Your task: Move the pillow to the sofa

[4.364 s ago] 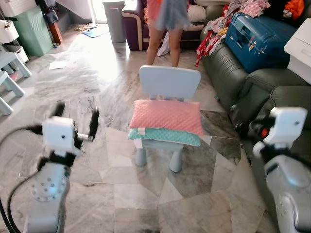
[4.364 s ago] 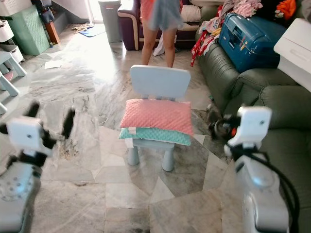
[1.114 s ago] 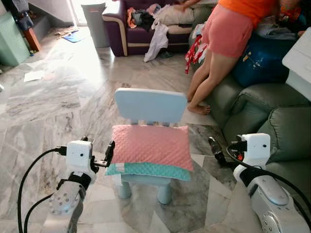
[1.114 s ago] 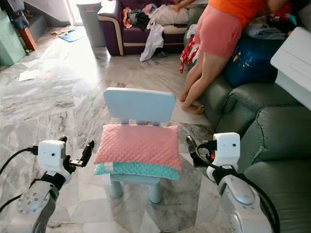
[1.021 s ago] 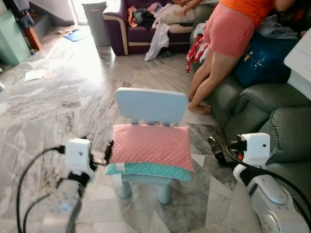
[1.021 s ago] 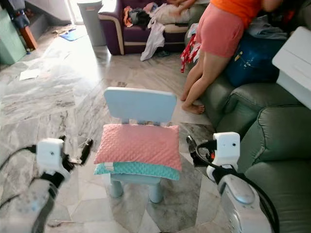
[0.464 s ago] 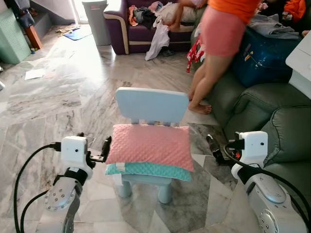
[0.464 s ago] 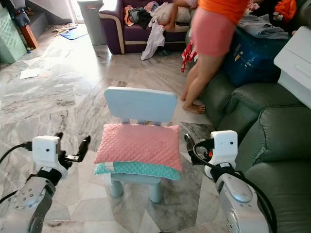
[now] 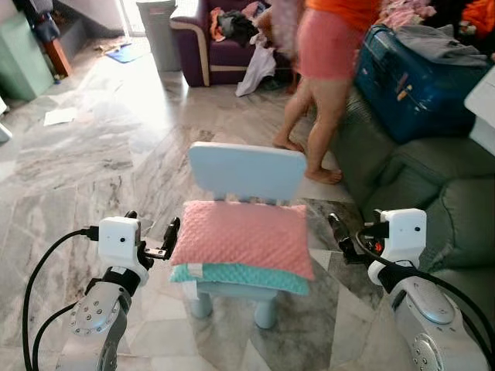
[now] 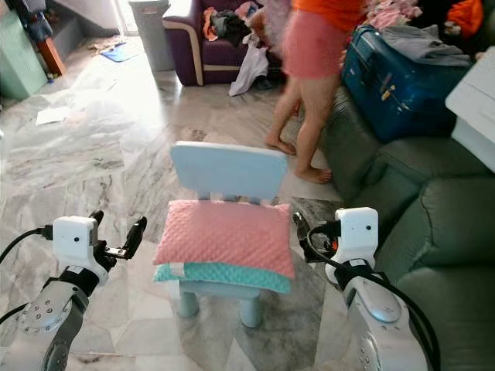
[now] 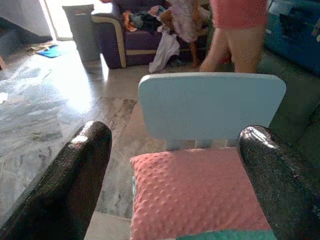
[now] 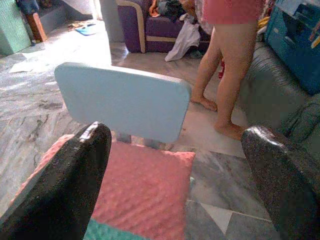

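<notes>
Green sofa (image 9: pixel 402 166) along the right, blue suitcase (image 9: pixel 418 73) on its far end. Person (image 9: pixel 329 46) standing beyond. Small blue chair (image 9: pixel 246 174) at centre, pink pillow (image 9: pixel 244 238) on its seat atop a teal pillow (image 9: pixel 240 277). Left gripper (image 9: pixel 155 236) just left of the pillow, fingers spread. Right gripper (image 9: pixel 340 236) just right, spread too.

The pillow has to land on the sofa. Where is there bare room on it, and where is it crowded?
Bare: the green sofa cushion and arm beside the right gripper, nearer than the blue suitcase. Crowded: the far end, with the suitcase and piled clothes. A person stands between the chair and the sofa.
</notes>
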Tool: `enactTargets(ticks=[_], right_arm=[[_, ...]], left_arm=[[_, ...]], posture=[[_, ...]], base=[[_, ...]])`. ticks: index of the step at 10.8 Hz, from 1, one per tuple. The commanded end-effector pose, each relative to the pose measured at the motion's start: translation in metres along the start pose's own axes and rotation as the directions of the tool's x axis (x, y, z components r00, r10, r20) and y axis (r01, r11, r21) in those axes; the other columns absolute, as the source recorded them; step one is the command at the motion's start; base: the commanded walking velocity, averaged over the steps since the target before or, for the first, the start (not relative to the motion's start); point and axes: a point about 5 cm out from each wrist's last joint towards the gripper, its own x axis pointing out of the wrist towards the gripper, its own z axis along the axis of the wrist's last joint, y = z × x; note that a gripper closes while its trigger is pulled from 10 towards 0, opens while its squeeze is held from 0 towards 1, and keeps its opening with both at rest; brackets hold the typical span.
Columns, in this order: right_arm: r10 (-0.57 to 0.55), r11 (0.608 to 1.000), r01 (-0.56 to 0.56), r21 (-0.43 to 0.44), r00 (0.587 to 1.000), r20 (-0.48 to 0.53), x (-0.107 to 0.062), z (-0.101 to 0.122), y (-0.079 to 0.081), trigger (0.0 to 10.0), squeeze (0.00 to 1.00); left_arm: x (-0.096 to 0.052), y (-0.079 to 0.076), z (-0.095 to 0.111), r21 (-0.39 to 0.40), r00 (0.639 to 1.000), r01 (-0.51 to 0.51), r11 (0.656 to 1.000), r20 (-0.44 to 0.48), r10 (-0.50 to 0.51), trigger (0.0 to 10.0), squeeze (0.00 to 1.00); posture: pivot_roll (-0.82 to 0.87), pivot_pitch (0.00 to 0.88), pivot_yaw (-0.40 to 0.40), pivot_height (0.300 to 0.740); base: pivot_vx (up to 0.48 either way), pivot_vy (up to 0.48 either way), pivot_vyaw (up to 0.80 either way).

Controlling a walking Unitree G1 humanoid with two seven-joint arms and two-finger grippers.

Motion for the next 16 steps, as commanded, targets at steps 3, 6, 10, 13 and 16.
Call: enactTargets(ticks=[3, 6, 10, 13, 16], right_arm=[[0.005, 1.0, -0.004, -0.017, 1.0, 0.022, -0.002, 0.005, 0.001, 10.0, 0.0], [0.005, 1.0, -0.005, -0.017, 1.0, 0.023, -0.003, 0.005, 0.001, 10.0, 0.0], [0.006, 1.0, -0.006, -0.017, 1.0, 0.021, -0.003, 0.005, 0.002, 10.0, 0.0], [0.007, 1.0, -0.007, -0.014, 1.0, 0.015, -0.004, 0.003, 0.003, 10.0, 0.0], [0.006, 1.0, -0.006, 0.01, 1.0, -0.028, -0.005, -0.003, 0.004, 10.0, 0.0]], left_arm=[[-0.003, -0.002, -0.002, 0.001, 1.0, 0.008, 1.0, -0.014, -0.008, 10.0, 0.0], [-0.004, -0.003, -0.003, 0.002, 1.0, 0.02, 1.0, -0.021, -0.02, 10.0, 0.0], [-0.005, -0.005, -0.004, -0.006, 0.999, 0.028, 1.0, -0.027, -0.028, 10.0, 0.0], [-0.006, -0.008, -0.007, -0.01, 0.999, 0.03, 1.0, -0.036, -0.03, 10.0, 0.0], [-0.007, -0.006, -0.019, -0.008, 0.995, 0.01, 1.0, -0.1, -0.01, 10.0, 0.0]], posture=[[-0.19, 0.093, 0.004, 0.74], [-0.19, 0.097, 0.005, 0.74], [-0.19, 0.101, 0.006, 0.74], [-0.19, 0.102, 0.007, 0.74], [-0.2, 0.109, 0.003, 0.74]], base=[[0.308, 0.0, 0.0], [0.307, 0.0, 0.0], [0.325, 0.0, 0.0], [0.0, 0.0, 0.0], [0.0, 0.0, 0.0]])
